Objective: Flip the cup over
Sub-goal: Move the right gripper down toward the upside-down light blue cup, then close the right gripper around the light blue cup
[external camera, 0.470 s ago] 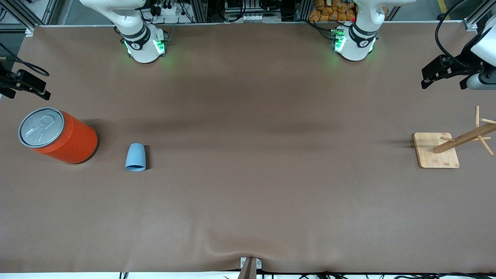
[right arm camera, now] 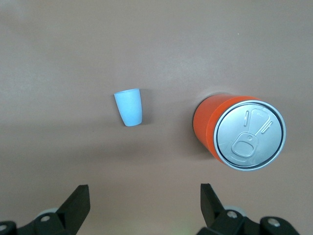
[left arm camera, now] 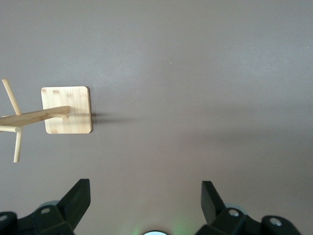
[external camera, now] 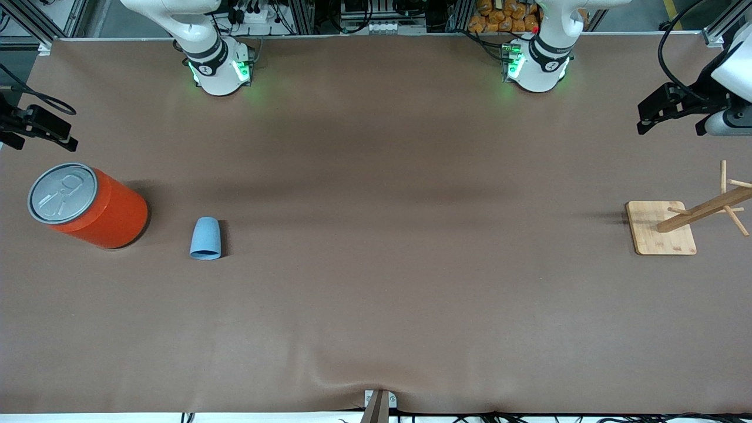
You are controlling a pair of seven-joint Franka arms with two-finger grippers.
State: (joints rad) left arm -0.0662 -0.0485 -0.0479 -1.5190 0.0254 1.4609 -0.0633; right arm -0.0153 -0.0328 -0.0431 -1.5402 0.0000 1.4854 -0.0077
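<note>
Brown table [external camera: 376, 294] cover, both arms drawn back to the two ends and partly cut off at the front view's edges.

Lying on its side near the right arm's end, the cup [external camera: 205, 238] has its long axis flat along the table; beside it, closer to that end, is the orange can [external camera: 97, 210]. The wrist views show the jaws: the right gripper [right arm camera: 144, 205] hangs spread wide and empty over cup and can, the left gripper [left arm camera: 145, 203] likewise wide over bare cloth near the wooden rack [external camera: 661, 228].
</note>
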